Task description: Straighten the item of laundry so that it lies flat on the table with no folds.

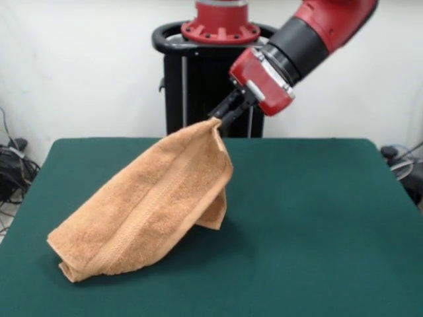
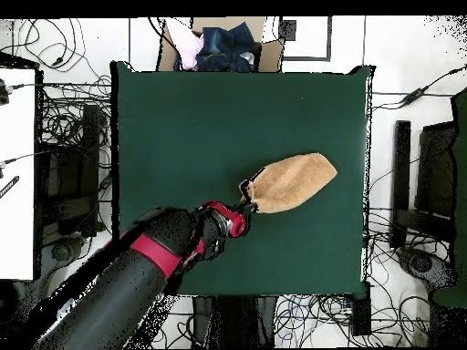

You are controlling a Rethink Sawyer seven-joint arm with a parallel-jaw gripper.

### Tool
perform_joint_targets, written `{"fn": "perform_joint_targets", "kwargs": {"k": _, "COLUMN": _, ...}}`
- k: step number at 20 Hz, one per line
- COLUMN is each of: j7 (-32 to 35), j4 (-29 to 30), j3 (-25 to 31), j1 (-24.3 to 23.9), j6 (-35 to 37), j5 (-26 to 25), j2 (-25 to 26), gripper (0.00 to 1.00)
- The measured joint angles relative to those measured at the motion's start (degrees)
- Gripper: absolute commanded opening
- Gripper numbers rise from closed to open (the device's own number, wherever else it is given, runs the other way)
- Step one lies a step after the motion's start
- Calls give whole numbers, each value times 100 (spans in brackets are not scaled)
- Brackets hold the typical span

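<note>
The item of laundry (image 1: 155, 201), an orange-tan terry towel, hangs in a slanted drape from one raised corner down to the dark green table (image 1: 317, 224). Its lower end rests bunched on the felt at the front left, and a woven band runs along its length. My gripper (image 1: 220, 121) is shut on the towel's top corner, well above the table. From overhead the towel (image 2: 292, 182) shows as an elongated folded shape right of centre on the table (image 2: 182, 128), with the gripper (image 2: 247, 193) pinching its left end.
A cardboard box (image 2: 219, 46) holding dark and pink clothes stands just beyond the table's far edge in the overhead view. Cables and equipment lie on the floor around the table.
</note>
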Motion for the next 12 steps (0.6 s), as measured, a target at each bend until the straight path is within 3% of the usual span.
{"fn": "perform_joint_targets", "kwargs": {"k": 12, "j7": 46, "j4": 5, "j3": 0, "j1": 160, "j6": 1, "j5": 1568, "j2": 553, "gripper": 0}}
